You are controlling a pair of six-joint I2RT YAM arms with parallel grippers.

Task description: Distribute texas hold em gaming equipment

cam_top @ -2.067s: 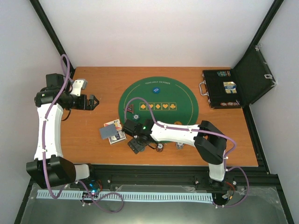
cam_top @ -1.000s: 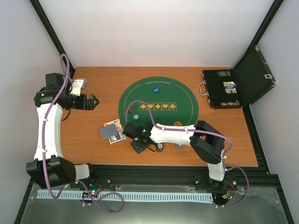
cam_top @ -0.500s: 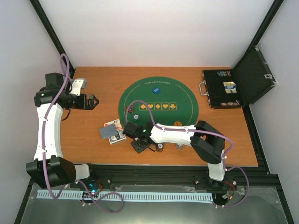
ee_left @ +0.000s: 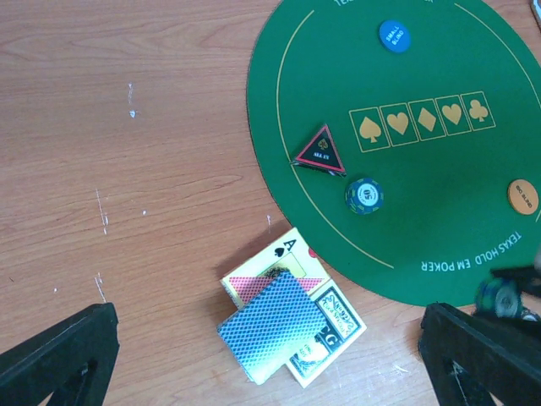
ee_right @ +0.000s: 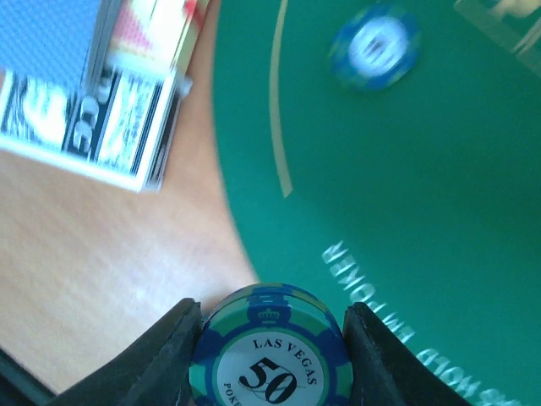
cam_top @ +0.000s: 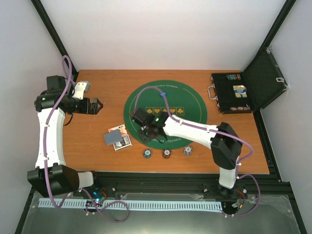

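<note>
Top external view, from above and behind the arm bases. Wooden desk [cam_top: 97, 87] carrying a large round green felt mat [cam_top: 192, 100] at its middle and an open black hinged case [cam_top: 234, 92] at the far right. White left arm [cam_top: 48, 131] bent over the desk's left side, left jaws spread and empty, well apart from every item. White right arm [cam_top: 190, 130] stretched leftward across the mat, right jaws above its near-left part. Small pile of blue-grey-backed playing cards [cam_top: 117, 138] on bare wood just left of the mat. Row of three small round stripe-edged poker chips [cam_top: 166, 154] on the wood near the desk's front edge, just outside the mat. Small blue disc [cam_top: 165, 94] on the far part of the mat.

Left wrist view, looking down at a slant. Two dark fingers [ee_left: 59, 359] in the bottom corners, wide apart, gripping nothing. Card pile tilted, blue-grey back uppermost, a face-up ace beneath, one corner right at the mat's rim. On the mat: dark red-edged triangle marker [ee_left: 321, 152] near the left rim, lone blue stripe-edged chip [ee_left: 364, 195] just beside it, blue disc at the top, small orange disc [ee_left: 523, 196] at the frame's right edge.

Right wrist view, close and partly blurred. Blue-and-green stripe-edged chip [ee_right: 270, 355] marked "Las Vegas 50" pinched between the right jaws, one dark finger pressed against each side, face toward the camera, above the boundary between mat and wood. Card pile at top left, lone chip on the mat at the top.
</note>
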